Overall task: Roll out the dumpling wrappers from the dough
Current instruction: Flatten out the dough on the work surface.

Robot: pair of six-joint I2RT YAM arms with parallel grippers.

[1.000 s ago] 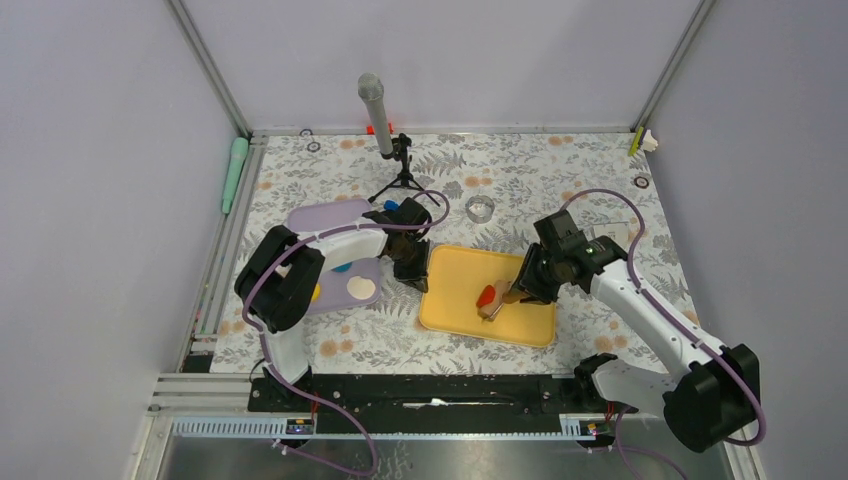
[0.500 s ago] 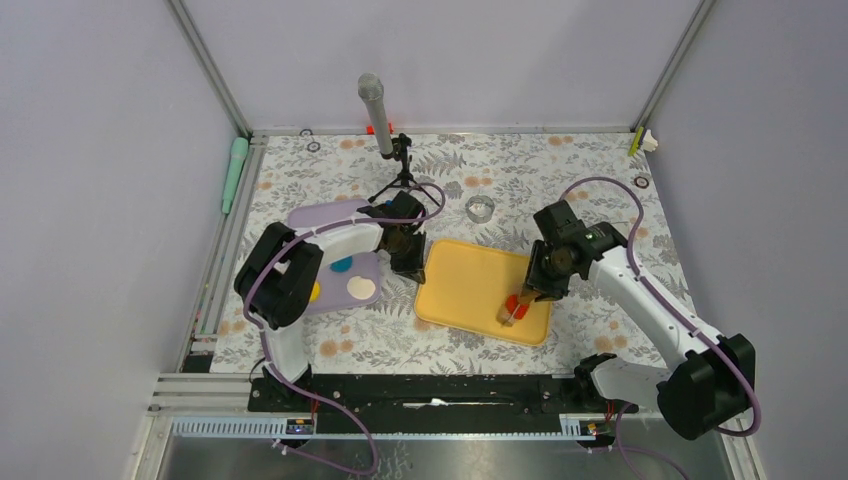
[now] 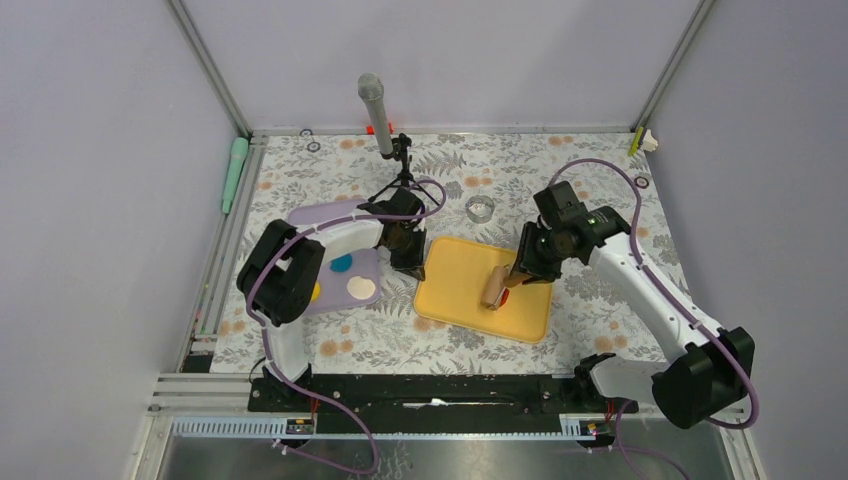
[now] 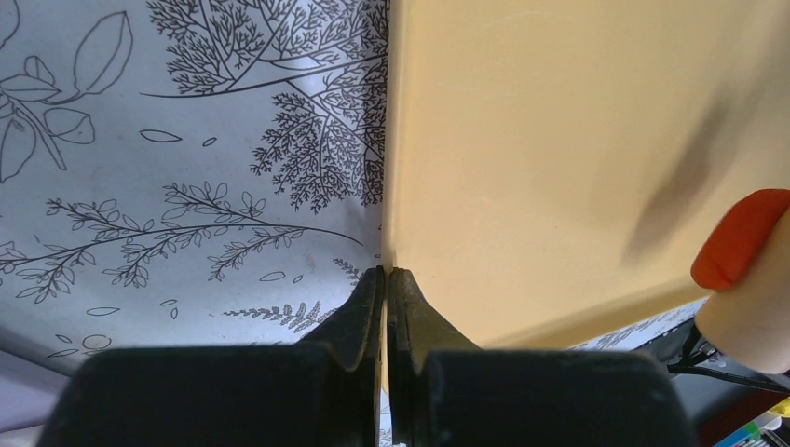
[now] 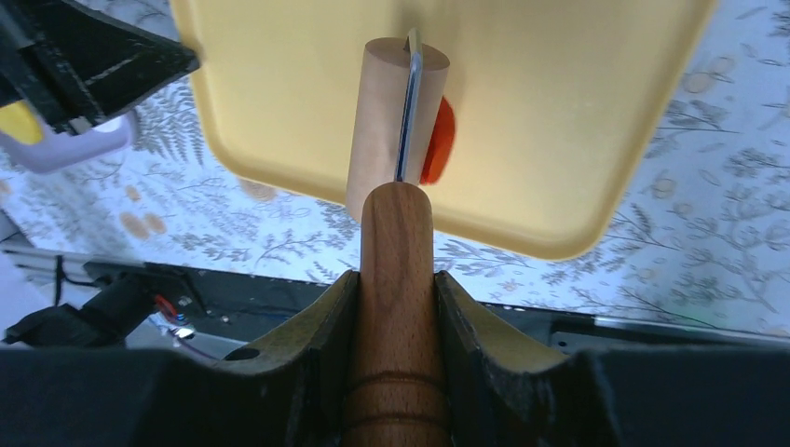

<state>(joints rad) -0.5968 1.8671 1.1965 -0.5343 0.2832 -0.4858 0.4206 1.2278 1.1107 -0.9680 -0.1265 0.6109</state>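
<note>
One step in hand, by the look of it: rolling flat. Right end effector (image 5: 396, 279) clamped around the dark wooden handle of a rolling pin (image 3: 494, 288), its pale barrel, a red dumpling wrapper (image 5: 440, 140) stuck to its side, held up over the yellow tray (image 3: 455, 300), toward that tray's near-right part, about mid-counter. Only a sliver of red showing past the barrel's side, so thickness and roundness hard to judge. Left end effector (image 4: 387, 279) pinched together on the yellow tray's left rim, apparently to steady it.

Next, probably: the wrapper back down on the tray, then even downward pressure and a short stroke of the barrel across the red clay, with the left pinch kept firm against any sliding on the leaf-patterned counter (image 3: 560, 170). Then a look at the shape.

Several other things around. Just left of the yellow tray, toward the counter's left edge, a lavender tray (image 3: 368, 268) bearing a blue disc (image 3: 342, 263) and a cream disc (image 3: 361, 288), likely wrappers already rolled out. Beyond the yellow tray, a small metal ring (image 3: 481, 208), near but apart from the roller. Farther off, by the far edge, a microphone on a small tripod (image 3: 373, 105). Along the left edge, a green tool (image 3: 235, 172).

Nothing lodged between barrel and wrapper. Tightest spot: the left end effector, set between the two trays.
</note>
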